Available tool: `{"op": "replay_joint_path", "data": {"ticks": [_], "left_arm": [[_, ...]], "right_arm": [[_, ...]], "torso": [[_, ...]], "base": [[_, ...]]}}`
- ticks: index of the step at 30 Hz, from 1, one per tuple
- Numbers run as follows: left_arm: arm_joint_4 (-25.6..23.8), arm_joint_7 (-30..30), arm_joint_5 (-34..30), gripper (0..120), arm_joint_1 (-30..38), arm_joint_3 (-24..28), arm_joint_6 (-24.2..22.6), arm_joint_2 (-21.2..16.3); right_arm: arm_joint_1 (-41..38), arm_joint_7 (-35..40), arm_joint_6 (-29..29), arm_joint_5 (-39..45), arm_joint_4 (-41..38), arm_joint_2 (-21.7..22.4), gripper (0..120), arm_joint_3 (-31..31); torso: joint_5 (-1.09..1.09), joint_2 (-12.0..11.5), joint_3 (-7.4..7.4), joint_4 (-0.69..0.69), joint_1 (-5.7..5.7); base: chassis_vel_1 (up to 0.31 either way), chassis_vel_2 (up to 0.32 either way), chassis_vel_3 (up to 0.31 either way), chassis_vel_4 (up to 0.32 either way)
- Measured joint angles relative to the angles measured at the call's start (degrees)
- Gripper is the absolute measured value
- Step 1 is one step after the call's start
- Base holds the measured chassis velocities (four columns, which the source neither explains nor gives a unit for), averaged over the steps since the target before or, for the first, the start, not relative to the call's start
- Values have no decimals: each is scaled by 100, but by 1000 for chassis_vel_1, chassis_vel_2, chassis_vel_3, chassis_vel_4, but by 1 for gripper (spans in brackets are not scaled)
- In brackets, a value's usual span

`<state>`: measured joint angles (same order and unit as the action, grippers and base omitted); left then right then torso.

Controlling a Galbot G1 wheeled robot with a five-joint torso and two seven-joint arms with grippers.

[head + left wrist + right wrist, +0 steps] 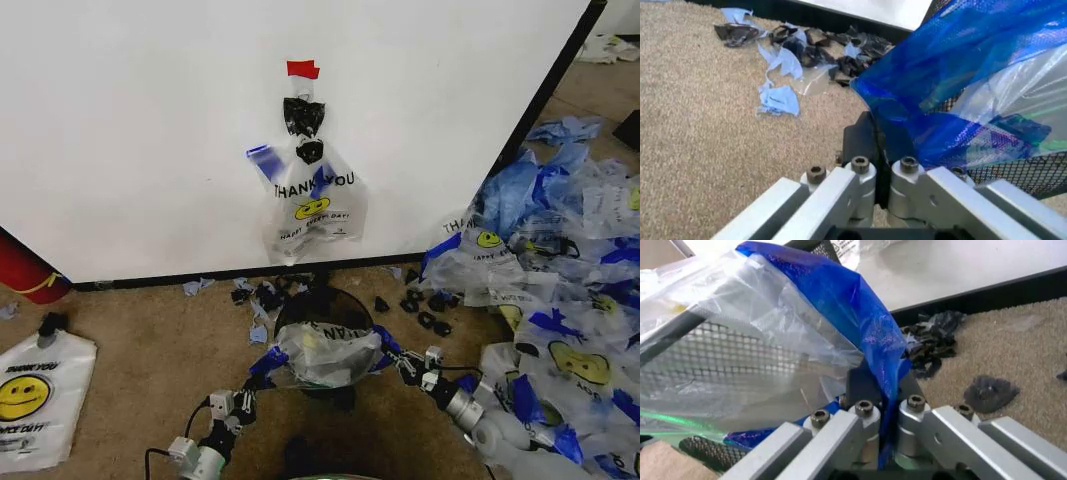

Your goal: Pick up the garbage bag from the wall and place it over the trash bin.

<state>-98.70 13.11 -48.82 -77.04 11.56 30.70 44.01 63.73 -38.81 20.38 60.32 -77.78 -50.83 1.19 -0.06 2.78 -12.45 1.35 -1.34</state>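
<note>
A thin see-through garbage bag (325, 352) with black print and blue handle strips is stretched between my two grippers, over the rim of the black wire-mesh trash bin (322, 303). My left gripper (262, 373) is shut on one blue handle strip (933, 85), beside the bin's mesh (1013, 172). My right gripper (397, 358) is shut on the other blue handle strip (860, 315), against the mesh wall (720, 360). A second "THANK YOU" bag (312, 200) with a yellow smiley hangs on the white wall under a piece of red tape (302, 69).
A heap of blue-and-clear bags (560, 300) covers the floor on the right. A flat white smiley bag (35, 400) lies at the left, with a red cylinder (25, 270) by the wall. Black scraps (265, 295) and clips (425, 315) litter the carpet behind the bin.
</note>
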Motion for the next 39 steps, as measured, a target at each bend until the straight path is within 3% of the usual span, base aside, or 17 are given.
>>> {"op": "replay_joint_path", "data": {"ticks": [39], "left_arm": [[169,354,-47,0,178,-75,-10,178]], "right_arm": [[-153,178,-51,-72,46,-46,0,-14]], "torso": [[0,0,0,0,0]], "base": [[0,0,0,0]]}}
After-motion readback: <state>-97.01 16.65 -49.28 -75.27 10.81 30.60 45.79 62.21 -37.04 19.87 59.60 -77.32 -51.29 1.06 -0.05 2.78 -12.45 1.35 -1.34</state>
